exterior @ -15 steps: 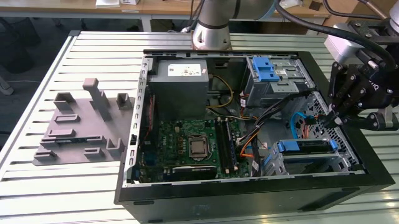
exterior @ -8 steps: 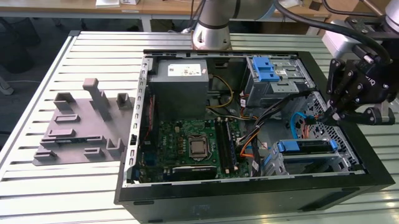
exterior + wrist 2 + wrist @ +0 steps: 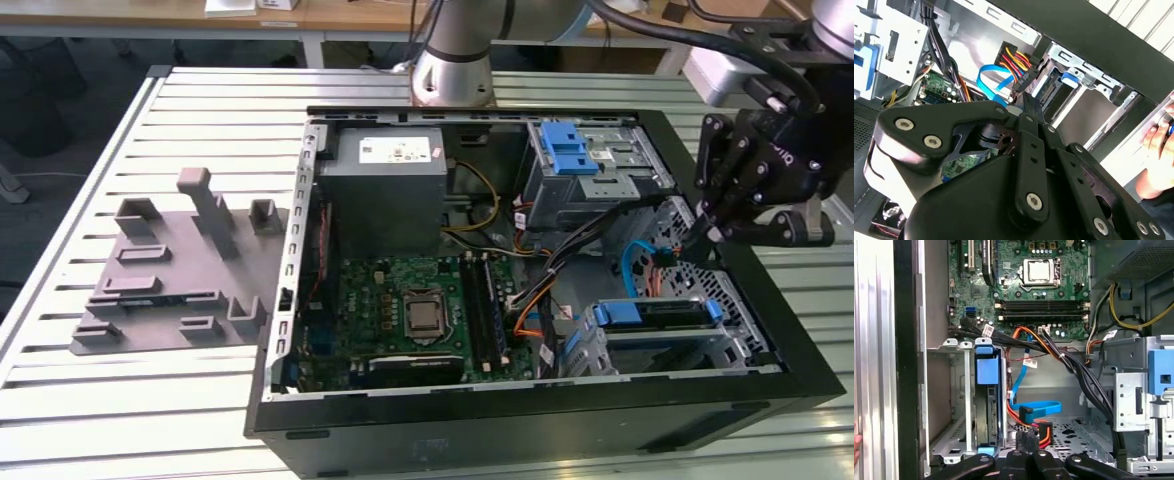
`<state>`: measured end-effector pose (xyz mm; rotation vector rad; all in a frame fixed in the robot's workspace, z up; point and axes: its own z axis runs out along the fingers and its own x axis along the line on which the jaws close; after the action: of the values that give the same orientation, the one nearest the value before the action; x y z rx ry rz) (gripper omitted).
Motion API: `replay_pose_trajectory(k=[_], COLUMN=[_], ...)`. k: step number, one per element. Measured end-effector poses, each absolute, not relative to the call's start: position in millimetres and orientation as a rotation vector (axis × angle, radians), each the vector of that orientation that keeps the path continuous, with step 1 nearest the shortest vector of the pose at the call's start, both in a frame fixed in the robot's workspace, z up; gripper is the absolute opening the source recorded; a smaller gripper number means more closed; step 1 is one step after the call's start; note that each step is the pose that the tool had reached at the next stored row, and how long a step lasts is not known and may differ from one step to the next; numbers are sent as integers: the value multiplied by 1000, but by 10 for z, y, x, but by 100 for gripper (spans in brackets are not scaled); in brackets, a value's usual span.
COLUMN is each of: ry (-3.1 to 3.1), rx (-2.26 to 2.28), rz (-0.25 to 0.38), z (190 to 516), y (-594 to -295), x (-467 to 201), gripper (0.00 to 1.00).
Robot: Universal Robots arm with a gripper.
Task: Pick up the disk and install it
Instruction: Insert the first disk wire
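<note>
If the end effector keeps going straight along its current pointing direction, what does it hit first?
Likely the multicoloured power connector and blue data cable just ahead of the end effector, then the perforated case floor. Depth is unclear, so the order is a judgement.

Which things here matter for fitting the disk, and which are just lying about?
For the job: the disk, sitting in the metal cage; the gripper, near that cage.
Lying about: the grey plastic block on the table; the power supply box; a person's hand by the case.
</note>
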<state>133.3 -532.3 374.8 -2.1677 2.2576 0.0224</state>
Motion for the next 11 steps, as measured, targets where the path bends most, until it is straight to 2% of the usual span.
replay_pose_trajectory(k=[4, 5, 11], ry=[2274, 2283, 2337], rx=[-2161, -2154, -2103], rz=[10, 7, -1], z=[3740, 3735, 3706], y=[-5299, -5298, -5290], x=[1362, 1367, 1389], gripper=[11, 17, 18])
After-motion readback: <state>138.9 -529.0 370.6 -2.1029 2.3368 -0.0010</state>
